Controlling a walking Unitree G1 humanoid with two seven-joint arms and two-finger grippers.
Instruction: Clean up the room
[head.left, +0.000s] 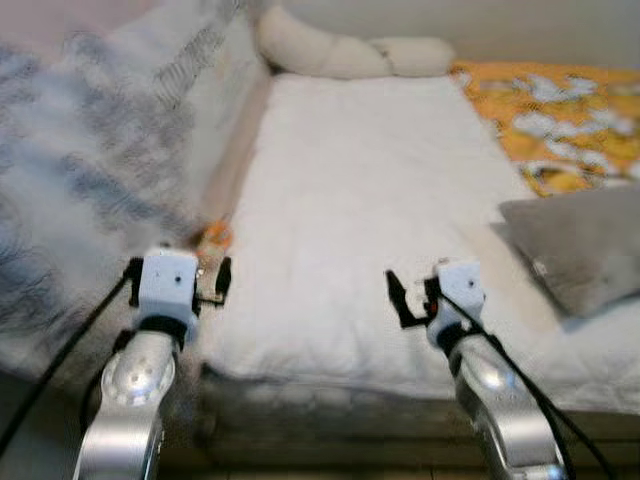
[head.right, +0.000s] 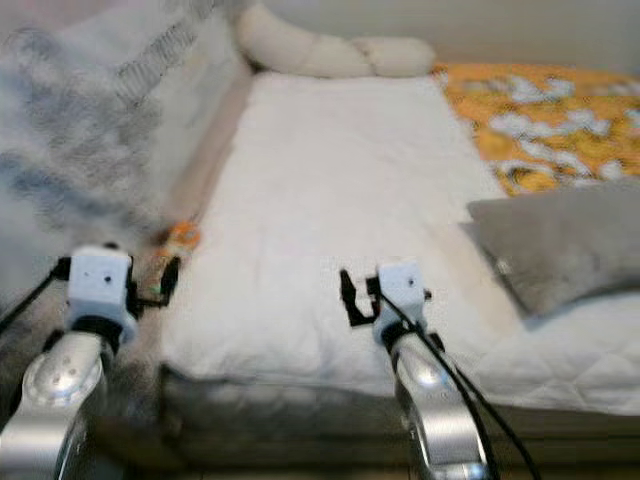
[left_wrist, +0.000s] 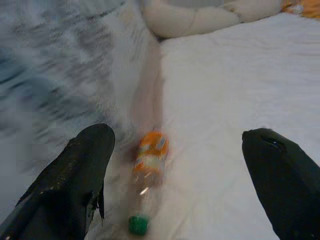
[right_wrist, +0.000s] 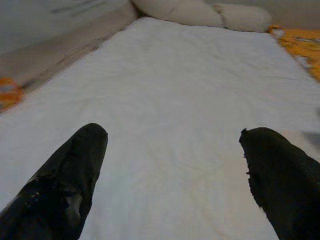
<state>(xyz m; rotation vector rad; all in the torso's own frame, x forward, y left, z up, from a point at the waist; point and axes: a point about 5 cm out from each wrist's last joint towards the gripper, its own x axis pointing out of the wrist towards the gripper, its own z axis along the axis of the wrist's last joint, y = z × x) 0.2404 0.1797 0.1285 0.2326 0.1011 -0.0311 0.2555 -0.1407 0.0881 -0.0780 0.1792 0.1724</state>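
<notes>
A clear plastic bottle (left_wrist: 145, 187) with orange label and green cap lies on the white quilted mattress (head.left: 370, 220). The left gripper (left_wrist: 175, 185) hangs released just above it; the right gripper (right_wrist: 175, 180) is likewise spread wide.

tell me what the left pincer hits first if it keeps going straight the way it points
Most likely the clear plastic bottle with orange label and green cap, lying between the open left pincer's fingers on the white quilted mattress; depth is unclear.

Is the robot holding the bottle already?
No, the left gripper is open, and the bottle lies on the bed beyond its fingers.
</notes>
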